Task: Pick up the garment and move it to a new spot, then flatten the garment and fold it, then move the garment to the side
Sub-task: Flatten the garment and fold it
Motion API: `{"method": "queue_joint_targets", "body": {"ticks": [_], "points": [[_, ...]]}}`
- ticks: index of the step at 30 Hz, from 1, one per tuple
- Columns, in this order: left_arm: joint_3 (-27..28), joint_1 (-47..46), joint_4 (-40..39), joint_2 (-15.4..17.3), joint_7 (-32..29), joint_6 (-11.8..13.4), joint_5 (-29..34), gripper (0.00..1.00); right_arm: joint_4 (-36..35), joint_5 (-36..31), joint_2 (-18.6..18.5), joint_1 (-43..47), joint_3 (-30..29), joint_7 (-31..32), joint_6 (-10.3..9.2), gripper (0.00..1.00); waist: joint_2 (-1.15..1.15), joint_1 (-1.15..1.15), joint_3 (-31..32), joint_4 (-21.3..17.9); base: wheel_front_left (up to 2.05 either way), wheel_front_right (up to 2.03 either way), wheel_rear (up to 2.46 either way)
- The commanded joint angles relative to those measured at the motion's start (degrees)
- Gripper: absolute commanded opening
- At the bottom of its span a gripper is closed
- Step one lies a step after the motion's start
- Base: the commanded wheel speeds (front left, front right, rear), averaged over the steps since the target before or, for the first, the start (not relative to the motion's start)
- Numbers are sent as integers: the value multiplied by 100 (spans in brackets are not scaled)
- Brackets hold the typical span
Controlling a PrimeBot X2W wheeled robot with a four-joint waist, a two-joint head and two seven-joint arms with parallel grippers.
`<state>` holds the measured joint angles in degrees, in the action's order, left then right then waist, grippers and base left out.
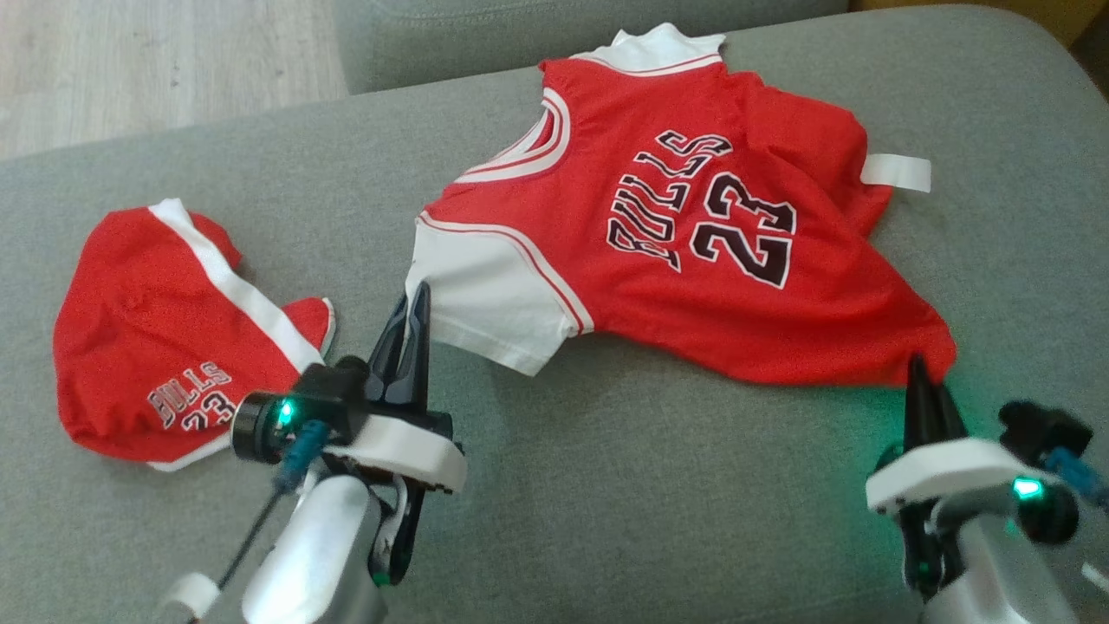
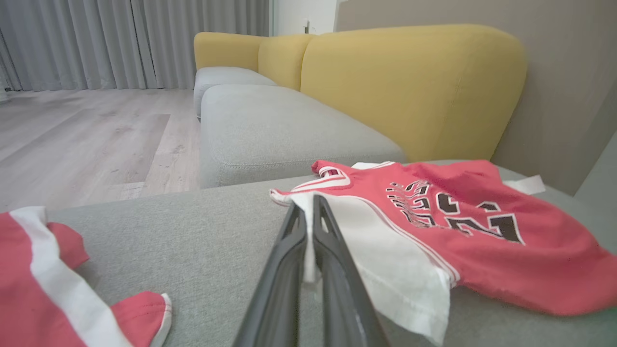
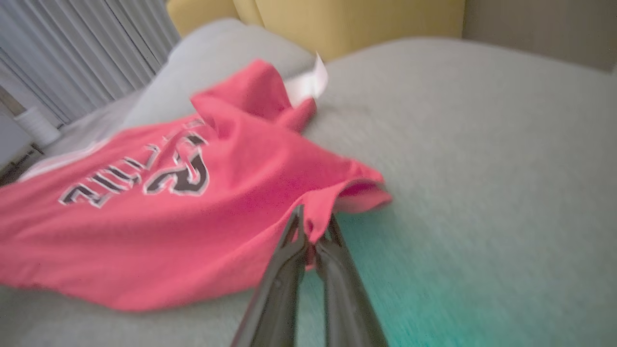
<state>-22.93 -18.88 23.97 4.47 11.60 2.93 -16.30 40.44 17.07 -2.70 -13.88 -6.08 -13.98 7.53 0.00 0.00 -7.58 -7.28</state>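
A red "BULLS 23" jersey [image 1: 693, 260] with white trim lies spread and wrinkled on the grey cushion [image 1: 606, 485]. My left gripper [image 1: 420, 295] is shut on the edge of its white side panel; in the left wrist view white cloth sits pinched between the fingers of the left gripper [image 2: 308, 202], with the jersey [image 2: 458, 231] spread beyond. My right gripper [image 1: 920, 368] is shut on the jersey's red lower corner. The right wrist view is blurred but shows red fabric of the jersey [image 3: 168, 217] caught in the right gripper [image 3: 313, 226].
Matching red shorts [image 1: 156, 338] with a white stripe lie bunched on the cushion to the left of my left arm. A yellow backrest [image 2: 409, 82] and a second grey seat [image 2: 270, 125] stand beyond. Wooden floor [image 1: 130, 61] lies past the cushion's far left edge.
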Motion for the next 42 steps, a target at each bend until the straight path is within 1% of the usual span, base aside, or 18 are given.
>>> {"method": "queue_joint_targets", "body": {"ticks": [1,3,4,5,7,10,13,18,21,25,27,32,34,36,37,39,42], "points": [[243,-171,-297,76,-3,-130,-230,0,-485,-51,-18,-203,214,-86,-4,0,0,0,53,15,0,0,0],[256,-250,-428,105,-25,-258,-326,0,-927,-112,-18,-220,251,-83,-4,0,0,0,107,41,0,0,0],[256,-250,-428,105,-25,-258,-326,0,-927,-112,-18,-220,251,-83,-4,0,0,0,107,41,0,0,0],[285,-298,-506,119,-34,-295,-376,0,-1156,-167,-18,-233,258,-46,-4,0,0,0,132,56,0,0,0],[377,-417,-677,134,-81,-356,-513,0,-1634,-290,-18,-278,236,100,-4,0,0,0,185,99,0,0,0],[464,-736,-886,127,-273,-473,-723,0,-2322,-668,-47,-393,116,447,-4,0,0,0,260,202,0,0,0],[535,-1205,-1035,128,-500,-560,-871,0,-2862,-879,-315,-605,23,871,-4,0,0,0,349,262,0,0,0],[771,-1922,-1332,88,-691,-590,-1183,0,-3504,-827,-795,-1096,16,1374,-4,0,0,0,575,293,0,0,0],[948,-2106,-1602,58,-772,-540,-1422,0,-3858,-787,-965,-1269,98,1600,-4,0,0,0,714,285,0,0,0],[1158,-2035,-2225,29,-933,-361,-1708,0,-4457,-691,-1125,-1256,102,1857,-4,0,0,0,826,303,0,0,0],[1294,-1851,-2649,-41,-1115,-179,-2120,0,-4825,-645,-1148,-1129,46,2011,-4,0,0,0,855,321,0,0,0],[1261,-1651,-3764,-46,-1582,260,-2199,0,-5683,-552,-1109,-758,-156,2440,-4,0,0,0,812,369,0,0,0],[1269,-1677,-4023,31,-1775,366,-2171,0,-5917,-551,-1082,-690,-194,2584,-4,0,0,0,742,357,0,0,0],[1263,-1773,-4050,118,-2002,428,-2170,0,-6053,-561,-1057,-713,-275,2709,-4,0,0,0,590,371,0,0,0],[1215,-1865,-3955,180,-2143,419,-2157,0,-6057,-574,-1065,-756,-320,2757,-4,0,0,0,502,385,0,0,0],[1131,-2144,-3642,287,-2358,340,-2142,0,-5945,-619,-1138,-922,-321,2767,-4,0,0,0,309,386,0,0,0],[1053,-2824,-2992,474,-2507,150,-2009,0,-5457,-596,-1264,-1426,-264,2704,-4,0,0,0,-131,367,0,0,0]]}}
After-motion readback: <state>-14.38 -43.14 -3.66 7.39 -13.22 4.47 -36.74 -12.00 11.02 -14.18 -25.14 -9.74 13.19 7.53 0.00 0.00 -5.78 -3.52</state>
